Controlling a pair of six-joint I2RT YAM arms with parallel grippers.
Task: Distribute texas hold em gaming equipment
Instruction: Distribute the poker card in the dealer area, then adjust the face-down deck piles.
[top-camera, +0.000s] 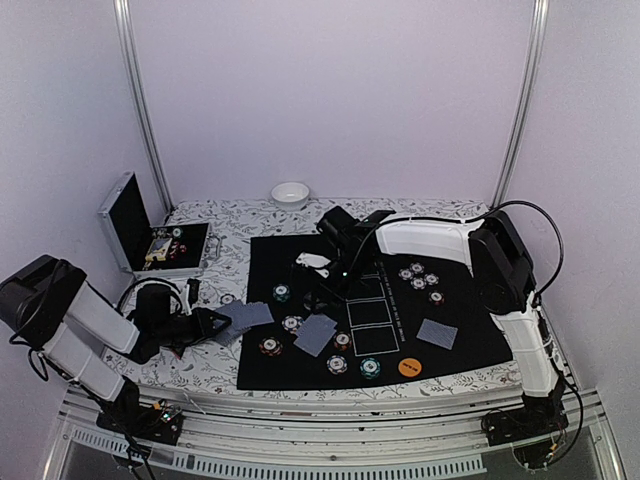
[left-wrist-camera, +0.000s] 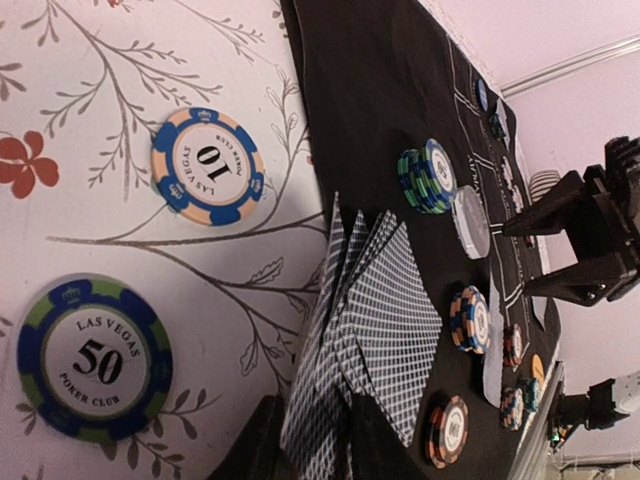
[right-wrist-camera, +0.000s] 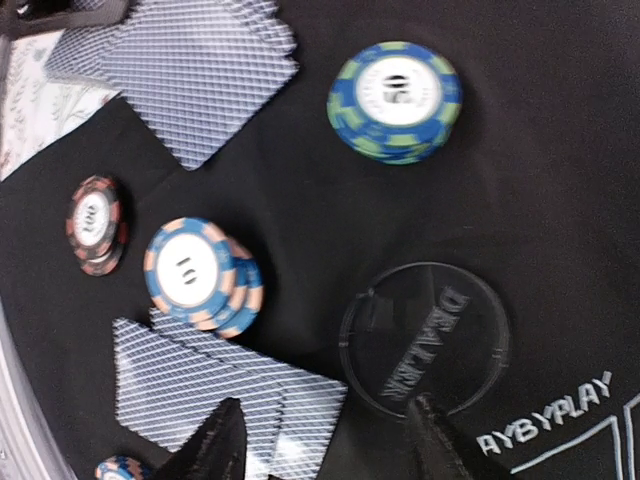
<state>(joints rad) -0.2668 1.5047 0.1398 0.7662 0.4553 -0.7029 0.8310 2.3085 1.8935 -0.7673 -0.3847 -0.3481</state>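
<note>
My right gripper (right-wrist-camera: 325, 402) stands with its jaws apart and nothing between them, over the centre-left part of the black felt playing mat (right-wrist-camera: 560, 200). One finger (right-wrist-camera: 428, 440) overlaps the rim of a clear round disc lettered DEALER (right-wrist-camera: 425, 330), which lies flat on the mat; I cannot tell whether finger and disc touch. Near the disc, toward the mat's left edge, sit a short stack of blue-and-peach chips marked 10 (right-wrist-camera: 200, 275), a stack of blue-and-green chips (right-wrist-camera: 395, 100) and a red-and-black chip (right-wrist-camera: 95, 225). A loose pair of grey-blue-backed cards (right-wrist-camera: 220, 385) lies face down just beside the blue-and-peach stack. My left gripper (top-camera: 218, 322) is at the mat's left edge, drawn narrow on a fan of grey-blue-backed playing cards (left-wrist-camera: 375, 330) that reaches in over the mat. Off the mat's left edge, on the white floral tablecloth (left-wrist-camera: 120, 60), two single chips lie flat and well apart: a blue-and-peach 10 chip (left-wrist-camera: 208, 165) and a blue-and-green 50 chip (left-wrist-camera: 95, 360). On the right half of the mat there are a tight cluster of five chips (top-camera: 420, 278), a single face-down card (top-camera: 437, 333) and, near the mat's front edge, an orange round button disc (top-camera: 408, 366). Three further chips (top-camera: 342, 340) lie between the card pair and the orange disc. Beyond the mat's left edge an open silver aluminium case (top-camera: 125, 215) holds more chips. A small white bowl (top-camera: 290, 194) stands beyond the mat's far edge.
</note>
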